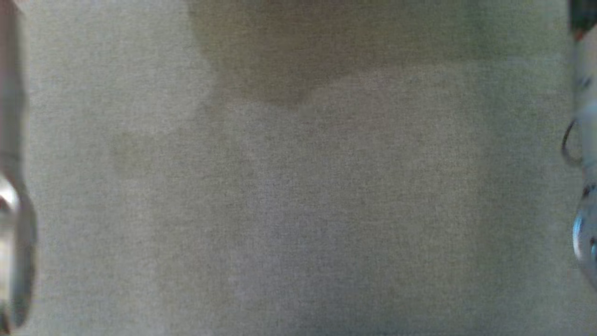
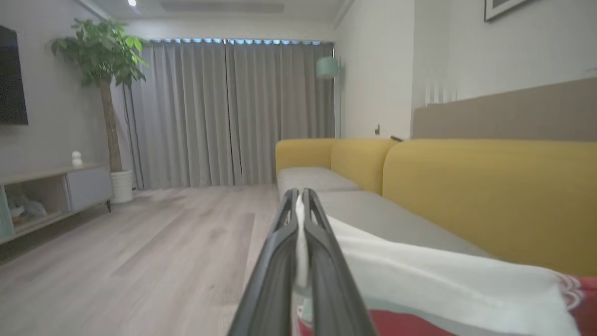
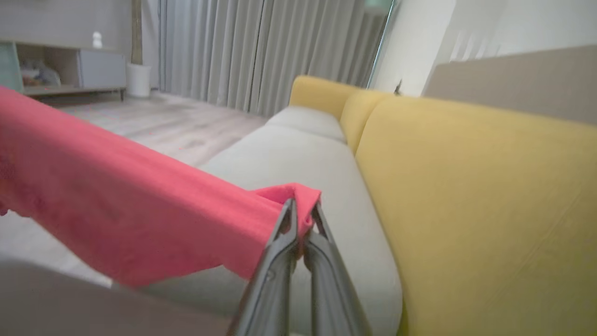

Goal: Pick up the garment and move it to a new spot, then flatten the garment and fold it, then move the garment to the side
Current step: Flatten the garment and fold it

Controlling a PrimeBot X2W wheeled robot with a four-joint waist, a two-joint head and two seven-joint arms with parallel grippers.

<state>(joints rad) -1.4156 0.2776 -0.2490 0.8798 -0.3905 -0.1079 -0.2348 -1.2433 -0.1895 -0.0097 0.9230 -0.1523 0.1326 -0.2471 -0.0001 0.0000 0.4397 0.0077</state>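
Red-and-white garment [image 3: 140,205] is hanging between both arms above the sofa seat [image 3: 298,154]. I'm clamping the left gripper [image 2: 301,196] on its white edge and the right gripper [image 3: 301,207] on red cloth trailing toward 9 o'clock. I'm judging this the carrying step; next I'm needing a level lowering.

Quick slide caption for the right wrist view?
Right gripper shut on the garment at its pink edge, above the grey-seated yellow sofa.
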